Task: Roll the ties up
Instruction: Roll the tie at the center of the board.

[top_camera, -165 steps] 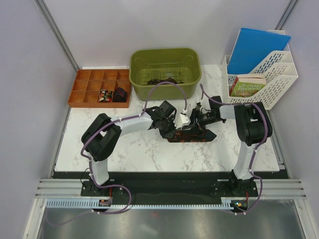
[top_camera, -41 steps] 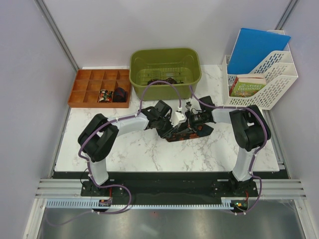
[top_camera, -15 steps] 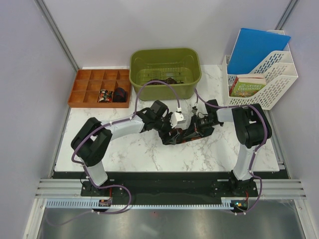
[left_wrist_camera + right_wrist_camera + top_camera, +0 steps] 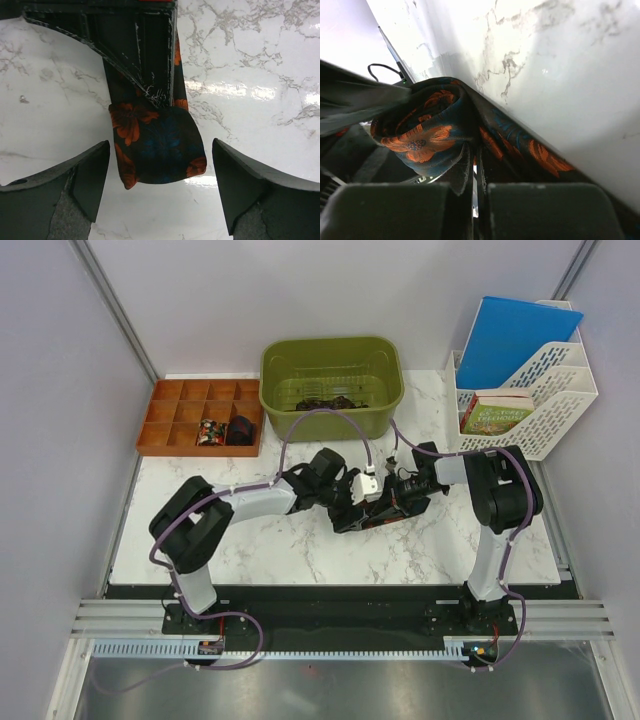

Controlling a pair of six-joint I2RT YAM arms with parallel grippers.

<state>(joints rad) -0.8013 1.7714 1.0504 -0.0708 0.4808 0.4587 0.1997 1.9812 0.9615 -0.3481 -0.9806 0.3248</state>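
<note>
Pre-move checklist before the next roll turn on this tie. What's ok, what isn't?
1. left tool open, straddling the tie end without touching it: ok.
2. right tool shut on the tie: ok.
3. Roll started at the right tool: ok, a curl shows in the right wrist view.
4. Tie end flat on the table: cannot tell, it looks folded over.
5. Clearance between both tools: cannot tell, they crowd together seen from above.
</note>
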